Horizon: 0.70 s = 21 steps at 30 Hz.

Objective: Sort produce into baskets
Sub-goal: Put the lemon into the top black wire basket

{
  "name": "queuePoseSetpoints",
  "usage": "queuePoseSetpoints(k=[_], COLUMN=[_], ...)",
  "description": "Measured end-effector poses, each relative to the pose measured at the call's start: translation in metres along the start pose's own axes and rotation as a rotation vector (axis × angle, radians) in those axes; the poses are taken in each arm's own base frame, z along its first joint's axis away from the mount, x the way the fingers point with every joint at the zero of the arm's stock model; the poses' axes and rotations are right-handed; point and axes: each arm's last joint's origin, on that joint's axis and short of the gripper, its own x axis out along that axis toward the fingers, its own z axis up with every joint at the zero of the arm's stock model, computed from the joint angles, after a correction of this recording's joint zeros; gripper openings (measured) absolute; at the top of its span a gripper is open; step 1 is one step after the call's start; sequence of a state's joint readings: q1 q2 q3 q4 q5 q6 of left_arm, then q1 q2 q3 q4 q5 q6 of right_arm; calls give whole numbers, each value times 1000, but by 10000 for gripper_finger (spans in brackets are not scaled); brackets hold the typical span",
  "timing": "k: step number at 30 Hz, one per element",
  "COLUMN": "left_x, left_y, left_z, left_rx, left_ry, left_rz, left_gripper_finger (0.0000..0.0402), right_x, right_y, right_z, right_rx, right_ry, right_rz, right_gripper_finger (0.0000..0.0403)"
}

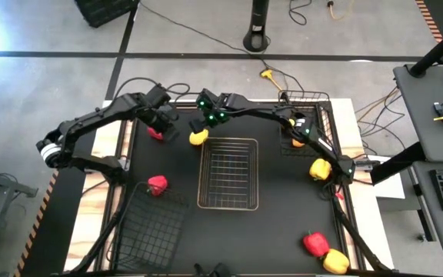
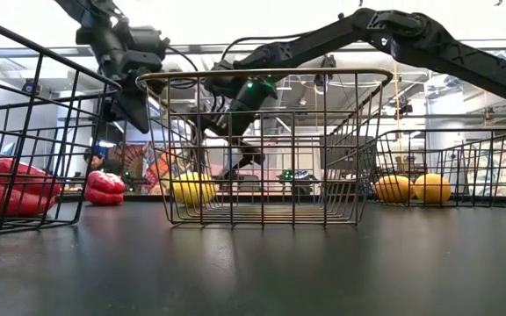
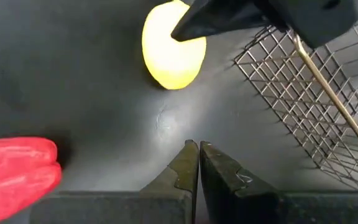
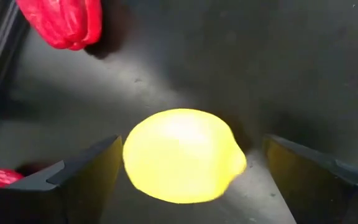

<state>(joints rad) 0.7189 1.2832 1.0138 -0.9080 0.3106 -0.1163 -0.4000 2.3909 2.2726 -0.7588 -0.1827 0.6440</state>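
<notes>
Your lemon lies on the black mat toward the far edge of the tabletop, just off the far left corner of the pale wire basket that sits mid-table. The right gripper is down around it with its fingers spread wide, one on each side of the fruit, not pressing it. In the low view you see the same lemon through the pale basket's mesh. Just to the left, the left gripper hangs above the mat with its fingers pressed together and nothing between them, near a red pepper. A second red pepper lies closer to the left edge, at the far corner of a black wire basket near the front left. Another black wire basket sits at the far right corner with two oranges in it. You have a yellow pepper by the right edge, and a red pepper touching a yellow pepper at the front right corner
</notes>
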Motion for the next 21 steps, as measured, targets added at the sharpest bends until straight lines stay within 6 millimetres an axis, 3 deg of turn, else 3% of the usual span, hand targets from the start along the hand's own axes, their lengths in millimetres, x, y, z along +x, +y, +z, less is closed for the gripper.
queuePoseSetpoints(k=[3, 8, 14, 21], left_x=[2, 2, 2, 2], left_y=[0, -1, -1, -1], left_z=[1, 3, 3, 3], left_rx=[3, 11, 8, -34], left_ry=[-2, -22, -24, -23], left_rz=[-15, -24, -25, -27], left_gripper_finger=[0, 0, 0, 0], right_x=[0, -1, -9, 19], right_y=[0, -3, -11, -28], right_z=[0, 3, 19, 13], right_rx=[-24, -249, -400, -470], right_ry=[0, 8, -7, 81], right_rz=[6, 33, 175, 265], right_gripper_finger=[396, 398, 398, 398])
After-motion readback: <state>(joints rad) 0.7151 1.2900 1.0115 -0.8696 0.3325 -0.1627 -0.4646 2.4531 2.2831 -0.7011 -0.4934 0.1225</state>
